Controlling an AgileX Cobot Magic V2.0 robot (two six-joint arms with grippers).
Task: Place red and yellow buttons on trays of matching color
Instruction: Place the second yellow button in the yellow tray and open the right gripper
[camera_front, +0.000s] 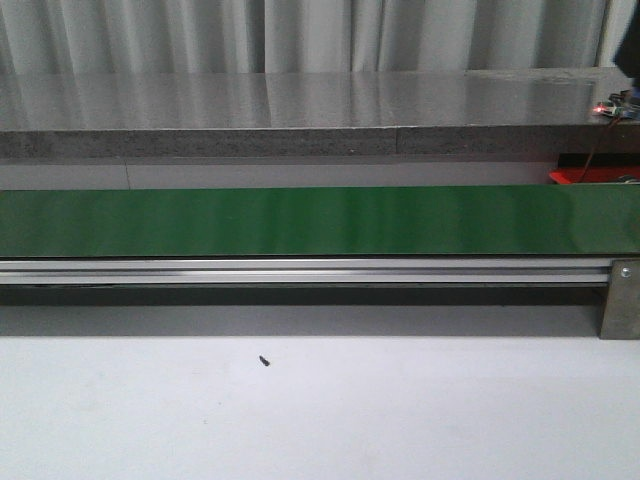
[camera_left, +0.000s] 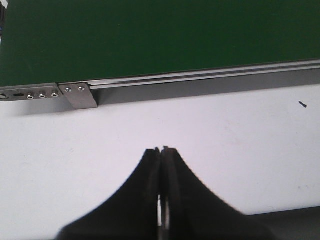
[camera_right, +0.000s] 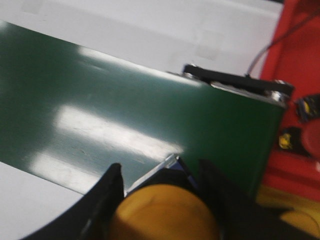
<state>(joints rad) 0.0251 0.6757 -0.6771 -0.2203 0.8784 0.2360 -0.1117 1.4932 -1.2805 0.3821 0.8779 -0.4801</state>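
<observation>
One yellow button (camera_right: 165, 212) is sitting clamped in the right claw (camera_right: 160, 210), filling the gap between the two dark fingers at the bottom middle of the right wrist view. My guess is the arm is carrying it over the green conveyor belt (camera_right: 125, 115) toward the far end, because a red tray (camera_right: 300, 75) is running down the right edge of that frame and a sliver of something yellow (camera_right: 295, 220) is peeking in at the lower right corner, which could be the matching tray, though it's too blurry to be sure. The left claw (camera_left: 162, 150) is resting pinched closed with nothing between its tips, hanging over the bare white counter (camera_left: 225, 145) just in front of the belt's metal rail (camera_left: 200, 76), so I'm reading it as parked out of the way. Funny thing is the front view is showing almost nothing of the arms: just a dark blur of one in the upper right corner, the belt across the middle, a tiny dark speck (camera_front: 264, 361) on the counter lower left of centre, and a bit of the red tray at the right edge. That same speck is turning up at the right side of the left wrist view. A red button is appearing on the red tray.
</observation>
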